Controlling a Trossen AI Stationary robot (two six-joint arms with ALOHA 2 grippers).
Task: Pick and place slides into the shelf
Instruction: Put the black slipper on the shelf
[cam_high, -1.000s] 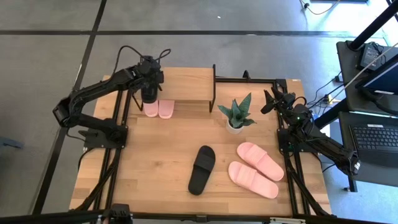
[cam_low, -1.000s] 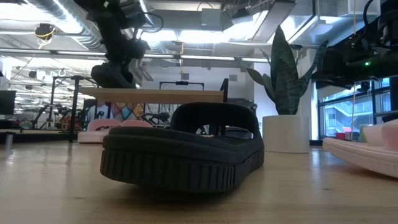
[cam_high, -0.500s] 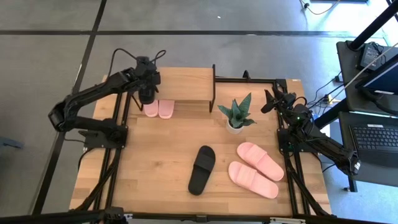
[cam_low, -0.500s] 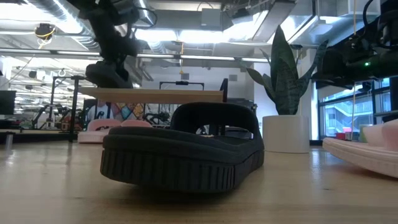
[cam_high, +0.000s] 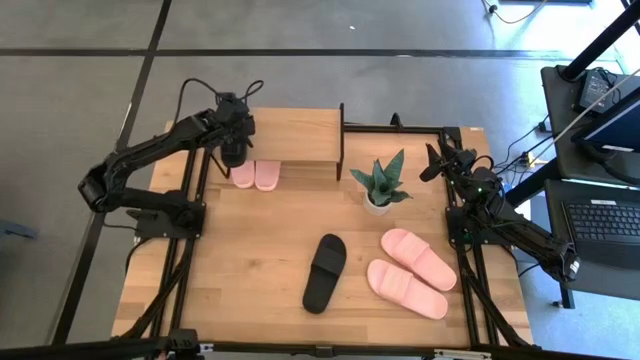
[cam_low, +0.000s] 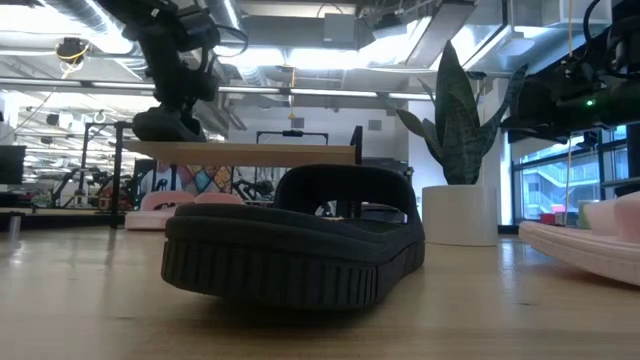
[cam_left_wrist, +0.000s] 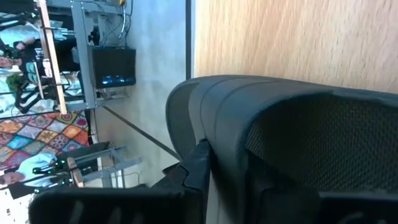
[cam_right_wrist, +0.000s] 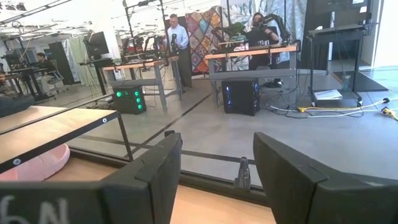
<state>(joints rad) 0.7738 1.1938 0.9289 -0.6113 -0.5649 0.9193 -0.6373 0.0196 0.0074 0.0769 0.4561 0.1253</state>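
My left gripper (cam_high: 235, 143) is starting to open on a black slide (cam_low: 165, 125) over the left end of the shelf's light wood top board (cam_high: 295, 135). The slide fills the lower right part of the left wrist view (cam_left_wrist: 280, 124). Two pink slides (cam_high: 254, 175) lie on the table under the shelf, their heels sticking out at its near side. Another black slide (cam_high: 325, 272) lies sole down at the table's middle. Two more pink slides (cam_high: 410, 272) lie to its right. My right gripper (cam_high: 433, 165) is open and empty at the table's far right. My left gripper comes at the black slide at a slant from above. One finger (cam_left_wrist: 198, 168) lies against the slide's outer side wall (cam_left_wrist: 214, 118); the other is inside the slide's opening. The slide sits about level, its sole at the height of the top board (cam_low: 240, 152). Whether it rests there I cannot tell.
A potted plant (cam_high: 380, 185) in a white pot stands between the shelf and the right arm. The shelf's black metal post (cam_high: 343, 140) rises at its right end. The near left part of the wooden table (cam_high: 240, 270) is bare.
My left gripper has carried the black slide a little toward the table's left and far edges, over the left end of the shelf's top board, and is now starting to open. The slide has kept about level.
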